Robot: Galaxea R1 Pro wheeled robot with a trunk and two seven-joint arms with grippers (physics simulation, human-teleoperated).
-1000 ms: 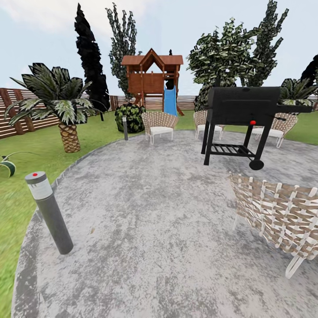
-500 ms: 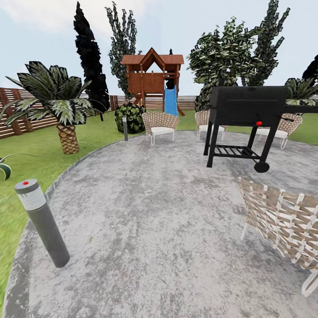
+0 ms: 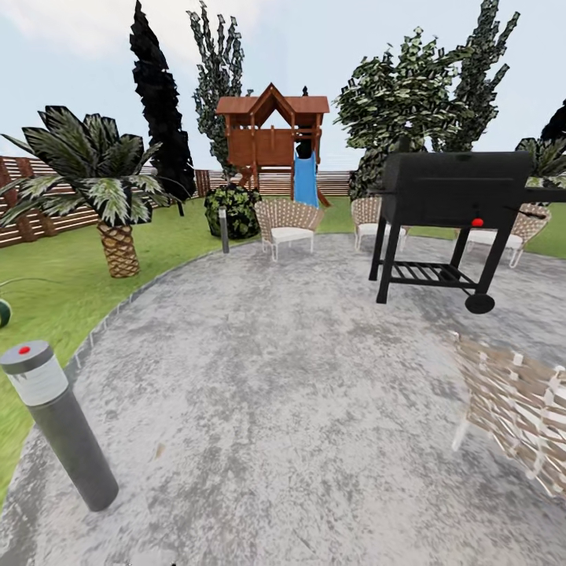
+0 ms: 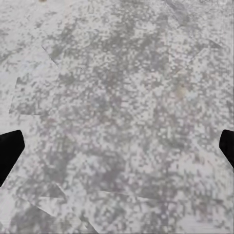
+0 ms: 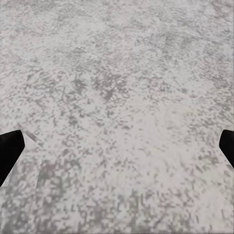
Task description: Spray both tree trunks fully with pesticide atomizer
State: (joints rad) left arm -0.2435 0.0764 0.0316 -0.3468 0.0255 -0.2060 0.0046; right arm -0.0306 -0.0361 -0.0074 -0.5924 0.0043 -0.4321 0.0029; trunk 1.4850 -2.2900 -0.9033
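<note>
Two hands, left hand and right hand, spread empty above grey paving.

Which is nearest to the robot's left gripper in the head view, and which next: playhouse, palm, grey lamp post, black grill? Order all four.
1. Grey lamp post, near left, on paving.
2. Palm, left, on grass.
3. Black grill, right; close to the palm's rank.
4. Playhouse, far back, centre.

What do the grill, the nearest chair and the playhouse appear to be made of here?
The grill looks like matte black metal: flat dark panels on thin straight legs. The nearest chair seems woven tan wicker or strapping on a white frame. The playhouse looks like reddish-brown stained wood with visible beams, its slide likely blue plastic.
</note>
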